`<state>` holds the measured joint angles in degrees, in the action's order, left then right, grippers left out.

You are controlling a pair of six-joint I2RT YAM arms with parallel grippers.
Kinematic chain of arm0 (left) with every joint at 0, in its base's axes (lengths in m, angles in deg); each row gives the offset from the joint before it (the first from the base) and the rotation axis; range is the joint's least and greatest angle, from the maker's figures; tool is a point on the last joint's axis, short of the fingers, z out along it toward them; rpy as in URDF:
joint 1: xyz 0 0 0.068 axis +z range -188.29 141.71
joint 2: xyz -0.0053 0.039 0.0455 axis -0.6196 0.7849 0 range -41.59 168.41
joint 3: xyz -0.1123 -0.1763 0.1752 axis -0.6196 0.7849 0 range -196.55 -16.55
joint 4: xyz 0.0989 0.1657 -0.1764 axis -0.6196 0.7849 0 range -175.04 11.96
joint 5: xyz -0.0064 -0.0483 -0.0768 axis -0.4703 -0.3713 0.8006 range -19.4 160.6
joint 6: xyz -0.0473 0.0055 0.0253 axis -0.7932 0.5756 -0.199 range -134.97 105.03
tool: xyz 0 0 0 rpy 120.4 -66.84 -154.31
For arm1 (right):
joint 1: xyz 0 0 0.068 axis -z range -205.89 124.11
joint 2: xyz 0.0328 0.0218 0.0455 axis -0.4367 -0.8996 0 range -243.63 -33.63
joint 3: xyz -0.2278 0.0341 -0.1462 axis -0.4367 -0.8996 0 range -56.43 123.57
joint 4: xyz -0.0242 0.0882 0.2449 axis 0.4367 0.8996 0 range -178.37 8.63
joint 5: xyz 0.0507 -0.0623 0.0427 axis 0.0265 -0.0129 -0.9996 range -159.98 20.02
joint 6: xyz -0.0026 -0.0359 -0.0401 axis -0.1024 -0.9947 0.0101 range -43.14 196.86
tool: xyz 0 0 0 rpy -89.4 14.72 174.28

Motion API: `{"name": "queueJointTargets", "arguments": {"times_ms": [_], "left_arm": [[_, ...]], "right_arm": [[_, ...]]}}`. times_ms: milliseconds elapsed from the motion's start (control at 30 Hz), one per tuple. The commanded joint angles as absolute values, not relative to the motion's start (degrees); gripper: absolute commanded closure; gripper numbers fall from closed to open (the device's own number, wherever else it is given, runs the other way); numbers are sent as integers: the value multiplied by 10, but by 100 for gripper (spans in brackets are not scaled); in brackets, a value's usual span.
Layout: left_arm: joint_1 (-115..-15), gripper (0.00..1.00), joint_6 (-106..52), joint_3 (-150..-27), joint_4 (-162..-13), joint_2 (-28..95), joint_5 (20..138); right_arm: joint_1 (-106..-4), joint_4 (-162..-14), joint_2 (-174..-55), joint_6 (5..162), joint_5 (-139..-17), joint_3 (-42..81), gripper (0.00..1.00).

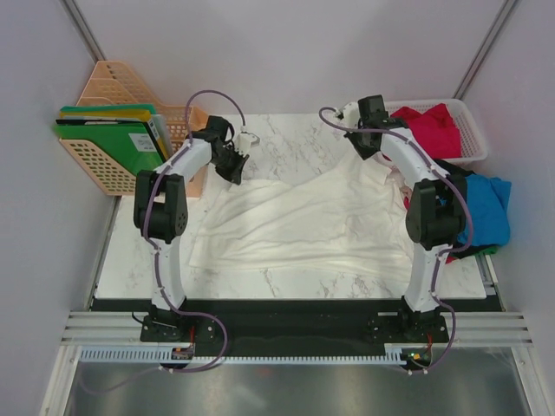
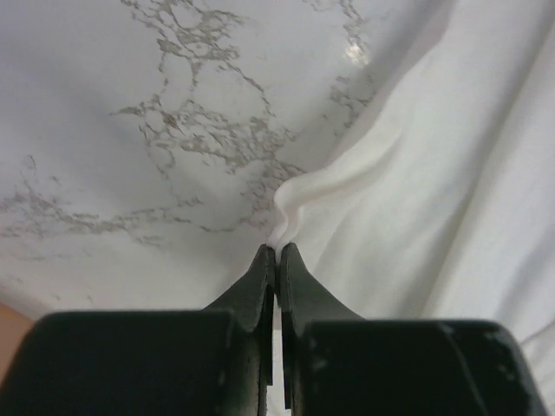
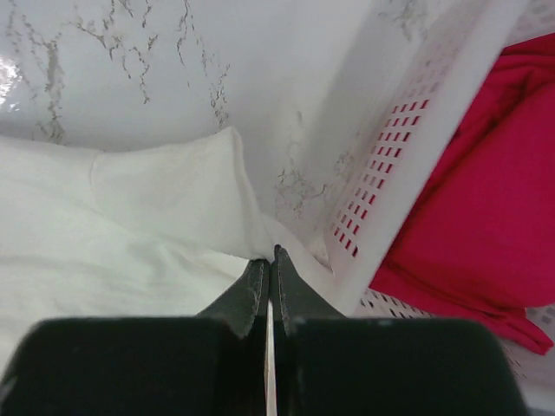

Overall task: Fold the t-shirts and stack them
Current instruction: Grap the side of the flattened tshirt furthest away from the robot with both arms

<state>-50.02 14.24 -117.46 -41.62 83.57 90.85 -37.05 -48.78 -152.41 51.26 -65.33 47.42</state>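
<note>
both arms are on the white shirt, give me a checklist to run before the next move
1. Left hand shut on the edge of the white t-shirt: ok.
2. Right hand shut on the same shirt: ok.
3. Right hand clear of the white mesh basket: not ok, its wall sits right beside it.
4. Shirt lying smooth on the marble table: not ok, creased throughout.
5. Number of cloth layers pinched: cannot tell.

T-shirt (image 1: 295,225) across table (image 1: 286,134) — file rack (image 1: 87,160) behind-left, basket (image 1: 475,130) behind-right
</note>
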Motion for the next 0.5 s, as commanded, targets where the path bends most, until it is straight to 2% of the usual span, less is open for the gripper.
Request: {"name": "queueJointTargets", "arguments": {"times_ms": [0, 467], "left_arm": [[-502, 98, 118, -1132, -452, 711, 936], [-502, 98, 128, -972, -465, 456, 900]], "right_arm": [[-376, -500, -1448, 514, -661, 454, 100], [-376, -422, -1204, 497, -698, 290, 100]]}}
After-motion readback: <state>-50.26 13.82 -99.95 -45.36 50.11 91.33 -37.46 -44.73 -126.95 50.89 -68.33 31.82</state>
